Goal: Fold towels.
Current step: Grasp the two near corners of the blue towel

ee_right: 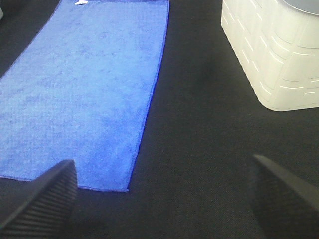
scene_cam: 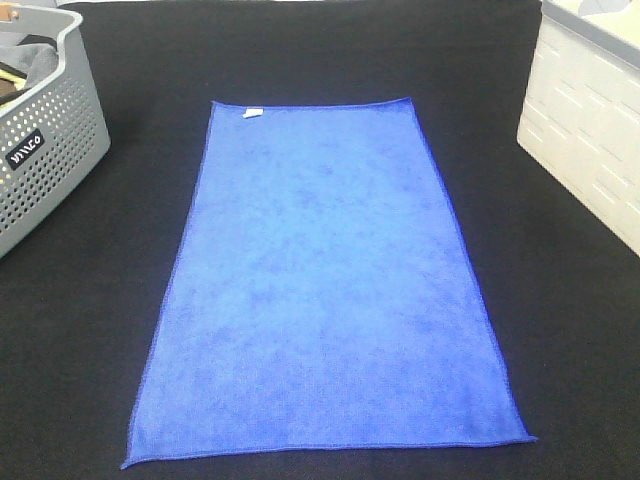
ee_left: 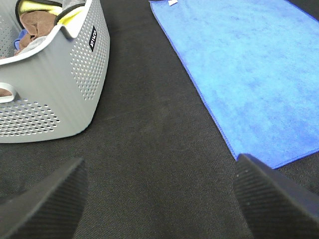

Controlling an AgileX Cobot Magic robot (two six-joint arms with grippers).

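One royal-blue towel point(scene_cam: 325, 290) lies flat and unfolded on the black table, long side running from front to back, with a small white tag point(scene_cam: 253, 112) near its far left corner. It also shows in the left wrist view point(ee_left: 254, 74) and the right wrist view point(ee_right: 84, 84). Neither gripper shows in the exterior high view. My left gripper point(ee_left: 159, 199) is open and empty above bare table, left of the towel's near left corner. My right gripper point(ee_right: 167, 199) is open and empty above bare table, right of the towel's near right corner.
A grey perforated basket point(scene_cam: 45, 150) with cloths inside stands at the back left; it also shows in the left wrist view point(ee_left: 55, 94). A white plastic bin point(scene_cam: 590, 140) stands at the back right and shows in the right wrist view point(ee_right: 274, 55). Black cloth covers the table point(scene_cam: 560, 330).
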